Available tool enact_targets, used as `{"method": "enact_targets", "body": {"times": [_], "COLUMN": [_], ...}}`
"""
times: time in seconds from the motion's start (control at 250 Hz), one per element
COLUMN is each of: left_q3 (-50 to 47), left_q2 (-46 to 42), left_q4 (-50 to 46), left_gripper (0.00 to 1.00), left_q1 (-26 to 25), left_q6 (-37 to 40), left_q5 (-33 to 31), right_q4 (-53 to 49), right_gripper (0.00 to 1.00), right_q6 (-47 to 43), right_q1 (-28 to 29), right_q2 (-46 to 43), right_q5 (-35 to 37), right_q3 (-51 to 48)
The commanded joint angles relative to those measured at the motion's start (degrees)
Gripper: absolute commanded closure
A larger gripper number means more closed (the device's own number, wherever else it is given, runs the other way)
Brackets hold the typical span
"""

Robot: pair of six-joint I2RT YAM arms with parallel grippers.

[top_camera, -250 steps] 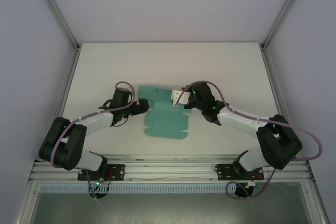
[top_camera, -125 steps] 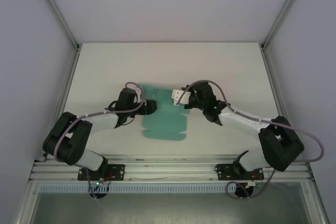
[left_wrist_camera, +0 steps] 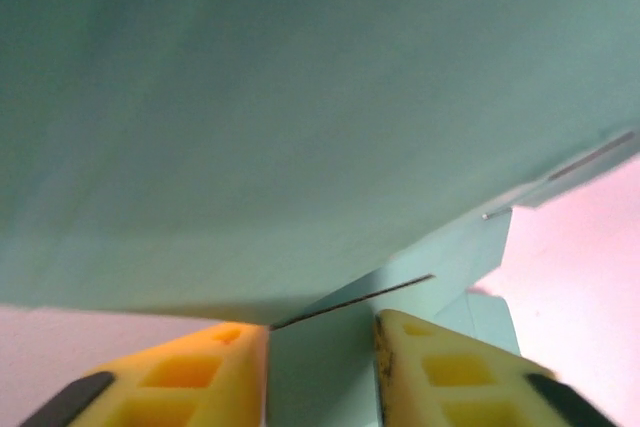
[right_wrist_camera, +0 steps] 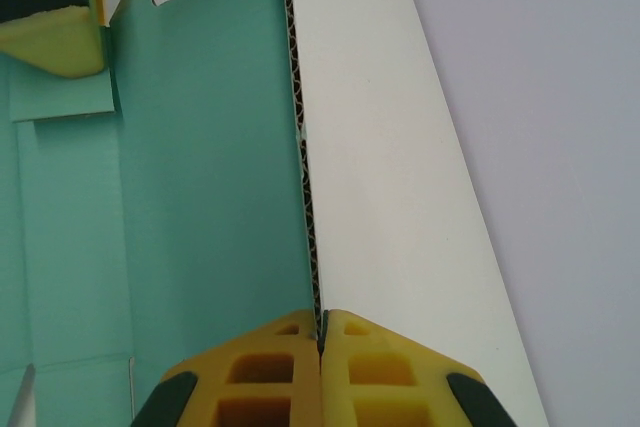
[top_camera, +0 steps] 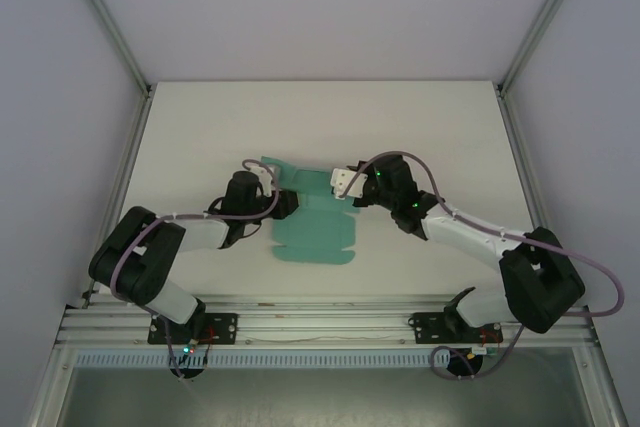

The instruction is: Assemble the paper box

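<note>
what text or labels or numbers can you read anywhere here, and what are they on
None: no word, number, logo or sign can be read in these pictures.
The paper box: plain teal card in the top view and both wrist views, no print.
The table: bare white, no marks.
The rail at the near edge: its small lit parts are too small to read.

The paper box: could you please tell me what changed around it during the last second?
The left gripper slid right over the left flap of the paper box, jaws narrowing around the card. The right gripper stayed pinched on its edge; the sheet barely shifted.
</note>
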Motion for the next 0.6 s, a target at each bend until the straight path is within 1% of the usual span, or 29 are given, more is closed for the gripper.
{"method": "enact_targets", "body": {"times": [0.0, 0.064, 0.096, 0.124, 0.168, 0.212, 0.284, 0.316, 0.38, 0.432, 0.504, 0.524, 0.56, 0.596], "left_q3": [-0.4, -0.3, -0.2, -0.1, -0.1, 0.1, 0.3, 0.4, 0.3, 0.2, 0.2, 0.1, 0.0, 0.0], "left_q2": [0.5, 0.3, 0.2, 0.1, -0.2, -0.4, -1.0, -1.5, -2.4, -3.7, -6.2, -7.0, -8.7, -10.5], "left_q4": [3.5, 2.9, 2.5, 2.1, 1.4, 0.6, -1.0, -1.5, -2.8, -4.4, -7.8, -8.5, -10.1, -12.4], "left_gripper": [0.74, 0.79, 0.84, 0.87, 0.87, 0.91, 0.91, 0.85, 0.82, 0.7, 0.67, 0.62, 0.48, 0.42], "left_q1": [-0.6, -0.6, -0.7, -0.8, -0.8, -0.9, -1.1, -1.1, -1.1, -1.1, -1.1, -1.1, -1.0, -1.0], "left_q6": [-0.1, 0.2, 0.3, 0.5, 0.7, 1.1, 1.7, 1.8, 2.1, 2.1, 2.4, 2.7, 2.9, 3.2], "left_q5": [1.0, 0.1, -0.4, -0.6, -1.0, -1.7, -2.5, -3.0, -3.7, -4.9, -7.6, -7.9, -9.4, -11.2], "right_q4": [0.8, 0.7, 0.7, 0.7, 0.7, 0.7, 0.6, 0.6, 0.5, 0.5, 0.4, 0.4, 0.4, 0.4], "right_gripper": [1.0, 1.0, 1.0, 1.0, 1.0, 1.0, 1.0, 1.0, 1.0, 1.0, 1.0, 1.0, 1.0, 1.0], "right_q6": [1.8, 1.8, 1.8, 1.8, 1.8, 1.6, 1.3, 1.3, 1.0, 0.7, -0.3, -0.8, -1.3, -1.7], "right_q1": [-0.2, -0.3, -0.3, -0.3, -0.4, -0.3, -0.4, -0.4, -0.3, -0.3, -0.3, -0.3, -0.2, -0.3], "right_q2": [-1.7, -1.9, -2.0, -2.0, -2.0, -1.9, -1.7, -1.7, -1.7, -1.8, -1.2, -0.9, -0.5, -0.1], "right_q5": [-1.8, -1.9, -1.9, -1.8, -1.6, -1.4, -1.0, -0.8, -0.6, -0.2, 1.0, 1.6, 2.5, 3.2], "right_q3": [-0.9, -0.8, -0.8, -0.8, -0.8, -0.8, -0.8, -0.8, -0.7, -0.7, -0.8, -0.7, -0.7, -0.5]}}
